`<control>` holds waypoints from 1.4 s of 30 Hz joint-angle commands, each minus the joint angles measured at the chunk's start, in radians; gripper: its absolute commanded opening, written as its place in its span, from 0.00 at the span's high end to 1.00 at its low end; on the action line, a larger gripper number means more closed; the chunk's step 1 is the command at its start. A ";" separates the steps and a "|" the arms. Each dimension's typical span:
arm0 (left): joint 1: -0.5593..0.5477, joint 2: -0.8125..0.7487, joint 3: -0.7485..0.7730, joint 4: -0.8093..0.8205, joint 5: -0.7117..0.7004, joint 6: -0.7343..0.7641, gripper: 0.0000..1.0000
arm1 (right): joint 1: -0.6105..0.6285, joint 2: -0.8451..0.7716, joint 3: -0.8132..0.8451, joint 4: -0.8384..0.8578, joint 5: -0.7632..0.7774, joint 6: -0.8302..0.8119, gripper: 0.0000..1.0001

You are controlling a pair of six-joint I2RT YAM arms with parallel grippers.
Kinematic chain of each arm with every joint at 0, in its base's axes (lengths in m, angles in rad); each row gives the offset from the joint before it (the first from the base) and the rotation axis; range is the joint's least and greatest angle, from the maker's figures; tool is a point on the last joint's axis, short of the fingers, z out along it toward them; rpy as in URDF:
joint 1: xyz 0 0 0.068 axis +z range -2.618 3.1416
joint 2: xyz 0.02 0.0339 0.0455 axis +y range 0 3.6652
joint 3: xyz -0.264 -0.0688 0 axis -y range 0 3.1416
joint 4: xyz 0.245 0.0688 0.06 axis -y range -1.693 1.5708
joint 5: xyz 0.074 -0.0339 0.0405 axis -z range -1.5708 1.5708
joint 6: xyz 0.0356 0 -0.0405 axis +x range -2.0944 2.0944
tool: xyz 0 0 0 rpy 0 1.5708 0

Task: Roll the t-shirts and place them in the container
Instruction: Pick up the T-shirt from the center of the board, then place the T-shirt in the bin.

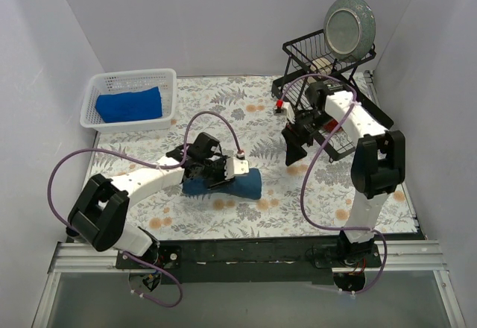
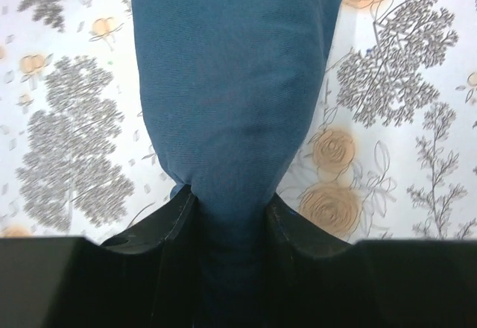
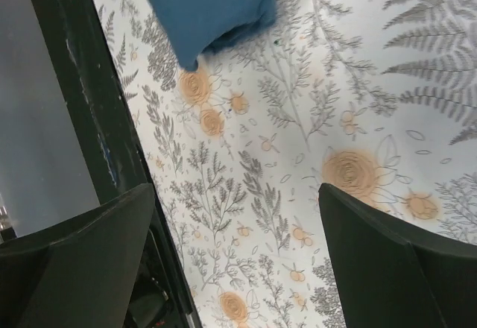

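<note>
The dark tee (image 1: 242, 185) lies as a roll just below the centre of the top view, on the table (image 1: 223, 224). The left gripper (image 1: 209, 173) is closed tight on the roll's middle. In its wrist view the cloth bunches between the fingers (image 2: 168, 224). The right gripper (image 1: 293, 149) hangs right of centre, jaws spread wide, holding nothing. The bright tee (image 1: 128, 104) sits bundled in the basket (image 1: 170, 101) at upper left.

The pinch takes only the middle, so a lift may let the free ends sag and the roll unwind. A loose outer layer could slip from the grip. On the way to the basket, a drooping end might catch its rim.
</note>
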 commanded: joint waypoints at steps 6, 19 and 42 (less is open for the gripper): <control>0.244 -0.154 0.239 -0.199 0.073 0.249 1.00 | 0.052 -0.083 -0.051 -0.011 0.143 -0.030 0.01; 0.887 0.331 0.976 -0.329 0.342 0.504 1.00 | 0.046 -0.040 -0.042 0.012 0.123 -0.016 0.02; 1.106 0.820 1.152 -0.401 0.605 1.191 1.00 | 0.009 0.088 -0.152 0.029 0.430 -0.024 0.01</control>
